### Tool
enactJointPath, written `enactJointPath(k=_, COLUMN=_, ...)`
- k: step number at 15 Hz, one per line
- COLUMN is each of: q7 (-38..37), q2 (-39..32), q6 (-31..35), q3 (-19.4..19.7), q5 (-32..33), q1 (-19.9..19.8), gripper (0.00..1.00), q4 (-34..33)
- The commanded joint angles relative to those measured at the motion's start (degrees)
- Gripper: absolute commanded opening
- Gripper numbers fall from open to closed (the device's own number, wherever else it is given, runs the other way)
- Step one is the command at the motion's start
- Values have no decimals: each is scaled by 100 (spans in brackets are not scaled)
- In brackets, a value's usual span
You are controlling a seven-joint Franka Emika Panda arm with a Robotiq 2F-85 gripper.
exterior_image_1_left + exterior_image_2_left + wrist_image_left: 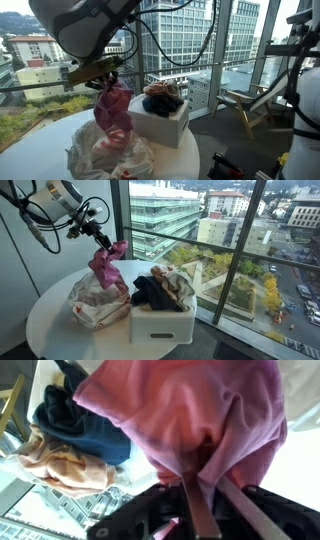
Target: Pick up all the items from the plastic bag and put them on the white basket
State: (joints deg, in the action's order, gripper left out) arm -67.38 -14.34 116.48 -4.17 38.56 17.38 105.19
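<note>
Two fingers (195, 510) of the gripper (200, 478) pinch a fold of the pink cloth (190, 410). The cloth hangs from them beside the basket (160, 328), and its lower end reaches the open mouth of the bag (92, 308). The bag sits crumpled just beside the basket, with pale cloth inside. A dark blue cloth (75, 425) and a peach one (70, 470) lie on the upturned basket, heaped on its flat top. Bag and basket stand on a round white table (55, 330). The arm (50, 200) slants down from the bag's side, away from the basket. A window (230, 240) lies beyond the basket.
</note>
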Motion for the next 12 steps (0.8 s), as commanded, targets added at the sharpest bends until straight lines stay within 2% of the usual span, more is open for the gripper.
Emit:
enactJointPath(k=1, q7=-484, q2=146, q6=-170, q3=185, q5=893, q1=-138, gripper=11, q4=-368)
enactJointPath(k=5, q7=-1199, q2=70, q6=-131, q3=460, q5=1823, q1=-530, gripper=11, q4=-519)
enactJointPath(k=8, q7=-1880, q2=-16, q6=-263, q3=647, q5=2371, q1=-855, gripper=11, q4=-275)
enactJointPath(k=11, q7=-2079, q2=-123, q6=79, q3=640, q5=2083, q1=-1223, gripper=13, q4=212)
enactJointPath(k=12, q7=-2175, q2=-123, q6=299, q3=609, q5=2020, q1=-1298, gripper=38, q4=376)
